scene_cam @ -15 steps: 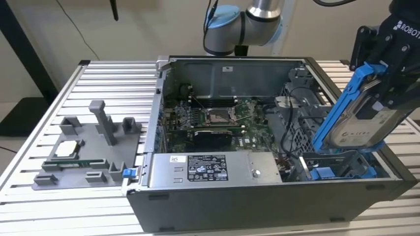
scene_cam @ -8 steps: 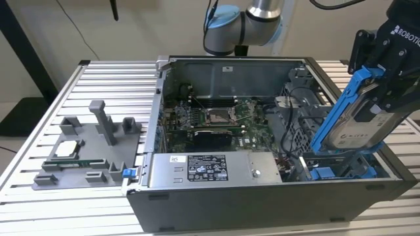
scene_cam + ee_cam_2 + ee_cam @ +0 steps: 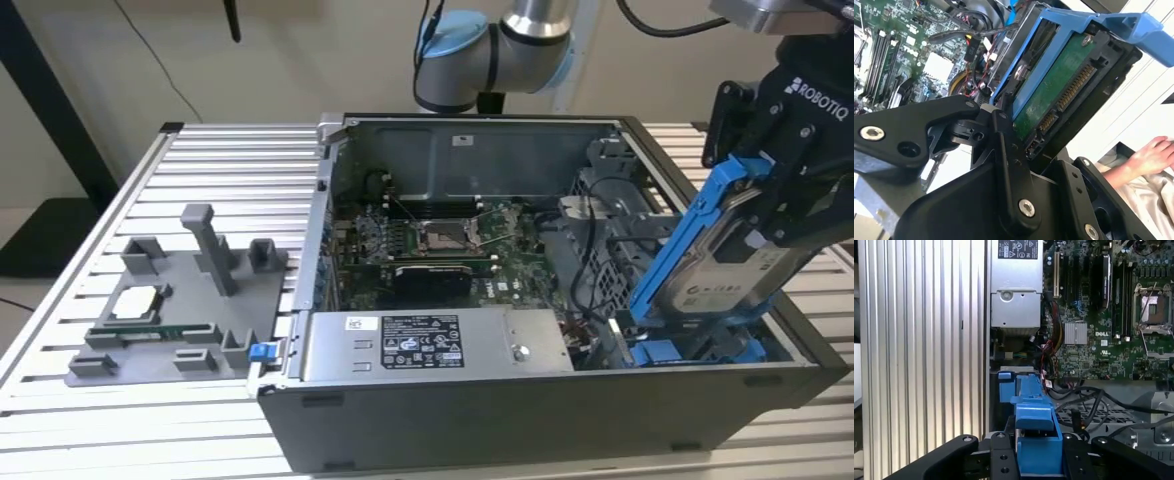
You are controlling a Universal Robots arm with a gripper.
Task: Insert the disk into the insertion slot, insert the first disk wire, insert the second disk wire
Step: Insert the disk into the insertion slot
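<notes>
With the pincer [image 3: 774, 215] clamped on the disk [image 3: 727, 270], which leans steeply over the insertion slot [image 3: 694, 338] at the exterior view's 4 o'clock, I'd square its blue frame to the bay before any push.

motherboard [image 3: 514, 225] | silver box [image 3: 523, 330] | grey fixture [image 3: 154, 352] | ribbed table [image 3: 200, 150] | person's hand [image 3: 1154, 152]

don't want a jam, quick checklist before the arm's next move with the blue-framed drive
1. Claw shut on the silver-grey rectangular disk in its bright blue plastic carrier: ok.
2. Disk seated in the narrow grey metal insertion slot: not ok, steeply tilted, upper end above the case.
3. Disk's lower end lined up with the slot: cannot tell.
4. Loose black cables clear of the slot: cannot tell.
5. Person's hand outside the open grey computer case: ok.
</notes>
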